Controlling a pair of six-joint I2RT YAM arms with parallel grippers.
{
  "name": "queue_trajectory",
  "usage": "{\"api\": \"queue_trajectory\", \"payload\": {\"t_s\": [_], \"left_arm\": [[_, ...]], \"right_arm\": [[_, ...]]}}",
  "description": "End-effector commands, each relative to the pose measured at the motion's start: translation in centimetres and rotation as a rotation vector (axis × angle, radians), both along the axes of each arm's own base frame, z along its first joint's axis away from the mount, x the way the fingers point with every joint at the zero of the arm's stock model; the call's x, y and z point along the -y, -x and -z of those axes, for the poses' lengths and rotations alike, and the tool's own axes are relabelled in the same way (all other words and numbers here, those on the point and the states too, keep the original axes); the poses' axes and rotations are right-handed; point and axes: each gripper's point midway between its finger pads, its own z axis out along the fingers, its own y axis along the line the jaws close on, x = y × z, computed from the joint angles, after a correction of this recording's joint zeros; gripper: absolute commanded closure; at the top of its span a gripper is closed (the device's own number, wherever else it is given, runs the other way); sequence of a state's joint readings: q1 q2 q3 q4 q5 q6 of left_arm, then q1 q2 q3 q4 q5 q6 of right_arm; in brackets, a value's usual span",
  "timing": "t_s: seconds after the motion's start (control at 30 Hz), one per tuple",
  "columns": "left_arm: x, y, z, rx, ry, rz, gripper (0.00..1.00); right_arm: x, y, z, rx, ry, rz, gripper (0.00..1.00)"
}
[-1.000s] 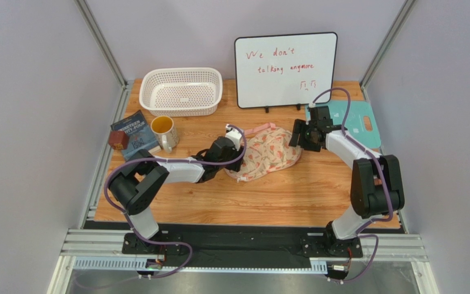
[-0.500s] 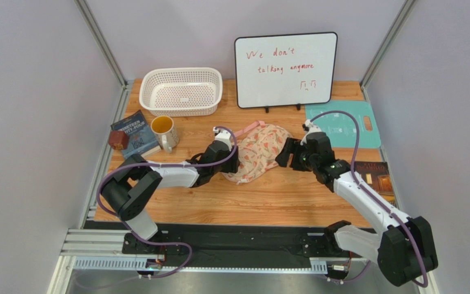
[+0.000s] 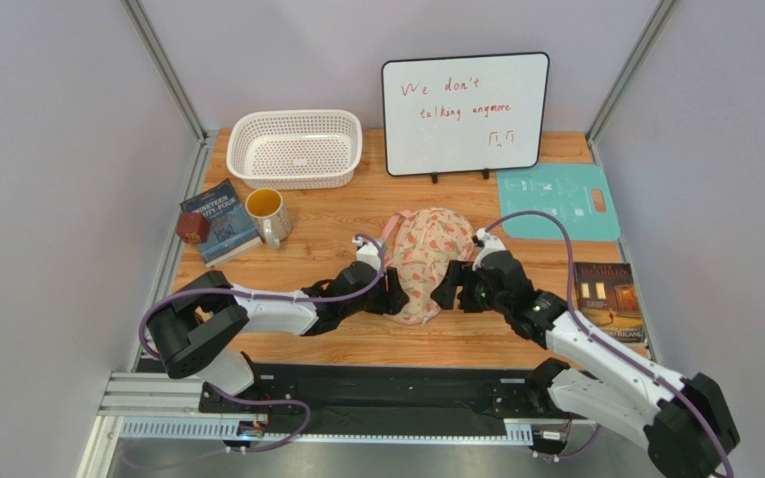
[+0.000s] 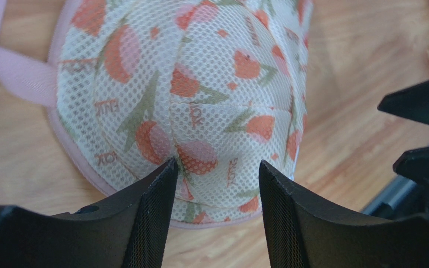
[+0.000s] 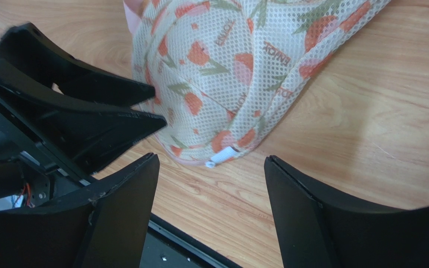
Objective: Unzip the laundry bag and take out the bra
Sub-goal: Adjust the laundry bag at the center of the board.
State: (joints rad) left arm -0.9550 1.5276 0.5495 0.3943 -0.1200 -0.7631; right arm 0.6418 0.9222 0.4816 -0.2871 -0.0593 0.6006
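The cream, double-lobed mesh laundry bag with red-pink and green print (image 3: pixel 421 261) is found on the wooden table (image 3: pixel 337 214), in front of the black-framed whiteboard with red writing (image 3: pixel 464 115) and well apart from it. No opening is seen in its pink zipper trim (image 4: pixel 77 162), so it is judged to be zipped; the bra is not visible and is presumed to be inside.

The bag's lobe farthest from the whiteboard appears to be pinched between the fingers of the left gripper (image 4: pixel 217 167), whose jaws are drawn partly together on the bulging mesh. The right gripper (image 5: pixel 211 159) is spread wide and holds nothing; it is poised just beside the same lobe, with a small white tab (image 5: pixel 221 157) at the seam between its fingers.

The bag is judged to be light, soft and springy. It is likely to bunch and slide on the wood if pulled by one side only. A hold on the trim or the seam is therefore advised, with the zipper pull, not clearly made out, taken by the free claw.
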Motion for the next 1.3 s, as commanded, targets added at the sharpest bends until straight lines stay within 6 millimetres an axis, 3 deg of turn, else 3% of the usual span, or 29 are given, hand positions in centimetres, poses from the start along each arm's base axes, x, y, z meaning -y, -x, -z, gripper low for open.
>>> {"api": "queue_trajectory", "payload": {"t_s": [0.0,0.03,0.07,0.17,0.2,0.23,0.27,0.3,0.4,0.43,0.47,0.5,0.53,0.63,0.67,0.77,0.87,0.93,1.03,1.07,1.2,1.27], "left_arm": [[1.8,2.3,-2.5,-0.027,0.108,0.077,0.37],[1.7,2.1,-3.4,0.004,0.107,0.079,0.37],[1.4,1.5,-5.3,0.058,0.111,0.069,0.36],[1.1,-0.2,-8.1,0.167,-0.036,0.114,0.35],[1.7,-1.2,-9.8,0.208,-0.058,0.13,0.35],[2.0,-1.9,-10.3,0.226,-0.072,0.149,0.35],[2.5,-2.4,-9.5,0.226,-0.11,0.188,0.35],[3.6,-3.3,-10.7,0.244,-0.081,0.215,0.35],[6.2,-5.9,-9.6,0.22,-0.054,0.299,0.35],[7.5,-5.6,-9.2,0.208,-0.031,0.376,0.35],[8.4,-5.8,-7.0,0.184,-0.06,0.429,0.35],[10.0,-6.2,-8.1,0.207,-0.028,0.477,0.35],[11.1,-5.5,-7.6,0.183,0.0,0.539,0.35],[12.5,-6.5,-4.0,0.091,0.004,0.56,0.36],[12.3,-6.8,-1.6,0.037,-0.017,0.546,0.36],[10.4,-7.9,2.2,-0.041,-0.057,0.462,0.36],[7.0,-9.4,4.4,-0.068,-0.125,0.276,0.36],[4.6,-10.7,4.6,-0.065,-0.157,0.112,0.36],[1.9,-11.1,3.4,-0.035,-0.185,-0.015,0.36],[1.1,-10.5,3.8,-0.048,-0.198,-0.034,0.36],[-0.6,-9.8,2.7,-0.052,-0.176,-0.116,0.36],[-0.8,-9.6,0.9,-0.019,-0.146,-0.114,0.36]], "right_arm": [[1.9,0.6,-1.4,0.044,-0.031,0.114,0.25],[2.2,0.8,-2.3,0.069,-0.046,0.119,0.25],[2.7,1.2,-2.0,0.054,-0.026,0.124,0.25],[3.9,1.3,-2.3,0.063,0.011,0.16,0.25],[4.3,1.2,-2.4,0.067,0.024,0.177,0.25],[4.4,1.1,-2.3,0.066,0.031,0.183,0.25],[4.5,1.1,-2.3,0.064,0.038,0.186,0.25],[4.6,0.9,-2.4,0.069,0.036,0.199,0.25],[4.8,0.7,-2.5,0.075,0.04,0.219,0.25],[4.9,0.7,-2.6,0.077,0.039,0.226,0.25],[4.9,0.7,-2.6,0.075,0.038,0.23,0.25],[5.1,0.7,-2.6,0.074,0.043,0.235,0.25],[5.1,0.6,-2.7,0.074,0.041,0.239,0.25],[5.1,0.6,-2.7,0.072,0.037,0.244,0.25],[5.1,0.6,-2.6,0.073,0.041,0.243,0.25],[5.0,0.6,-2.5,0.07,0.04,0.239,0.25],[4.6,0.5,-2.2,0.067,0.04,0.219,0.25],[4.4,0.5,-1.4,0.053,0.047,0.209,0.25],[3.4,0.1,-1.2,0.071,0.02,0.18,0.25],[3.1,0.1,-1.0,0.071,0.013,0.167,0.25],[1.2,-0.5,-0.6,0.105,-0.003,0.055,0.25],[-0.5,-0.5,-0.9,0.12,-0.043,-0.023,0.25]]}}
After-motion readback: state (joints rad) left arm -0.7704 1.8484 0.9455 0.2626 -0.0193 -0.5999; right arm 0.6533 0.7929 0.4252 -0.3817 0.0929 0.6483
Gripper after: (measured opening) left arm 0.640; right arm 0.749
